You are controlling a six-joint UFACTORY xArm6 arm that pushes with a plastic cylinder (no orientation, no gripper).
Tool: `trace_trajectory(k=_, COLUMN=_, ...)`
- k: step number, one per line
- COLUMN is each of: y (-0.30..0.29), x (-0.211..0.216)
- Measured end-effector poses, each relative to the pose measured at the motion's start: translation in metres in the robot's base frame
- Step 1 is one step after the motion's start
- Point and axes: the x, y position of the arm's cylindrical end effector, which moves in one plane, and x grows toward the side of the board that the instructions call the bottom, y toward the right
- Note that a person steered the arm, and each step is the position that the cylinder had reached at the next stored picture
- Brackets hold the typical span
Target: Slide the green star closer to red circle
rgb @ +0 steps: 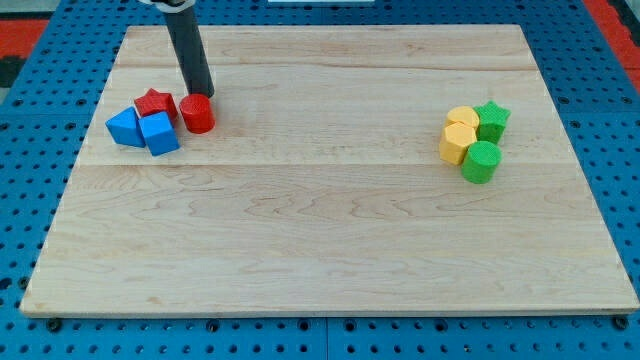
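Lying across most of the view is the pale wooden board [330, 230], set on a blue pegboard bench [40, 60]. The dark straight rod [188, 50] comes down near the board's top left corner. It carries no claw at all, so nothing can open or close; it only pushes. The rod's tip [203, 95] stands just behind the small red cylinder block, the red circle [197, 114], and seems to touch its top edge, though I cannot tell for sure.

Beside the red circle, toward the left edge, sit a red star block [154, 102] and two blue blocks [124, 127] [159, 133] of angular shape, all close together.

The green star block [492, 120] is far away, near the right edge, in a tight cluster with two yellow blocks [462, 118] [456, 143] and a green cylinder block [480, 161].

So the green star lies well apart from the tip, toward the view's right and slightly lower. I judge the tip must first travel to the star's far right side, then push leftward. The yellow blocks touch the star on its left, so they may be carried along.
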Motion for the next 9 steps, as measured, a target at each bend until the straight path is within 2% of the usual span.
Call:
trace_trajectory(k=1, y=0.081, x=-0.023)
trace_trajectory(k=2, y=0.185, x=-0.023)
trace_trajectory(k=3, y=0.252, x=-0.023)
trace_trajectory(k=5, y=0.337, x=-0.023)
trace_trajectory(k=8, y=0.364, x=-0.023)
trace_trajectory(k=9, y=0.492, x=-0.023)
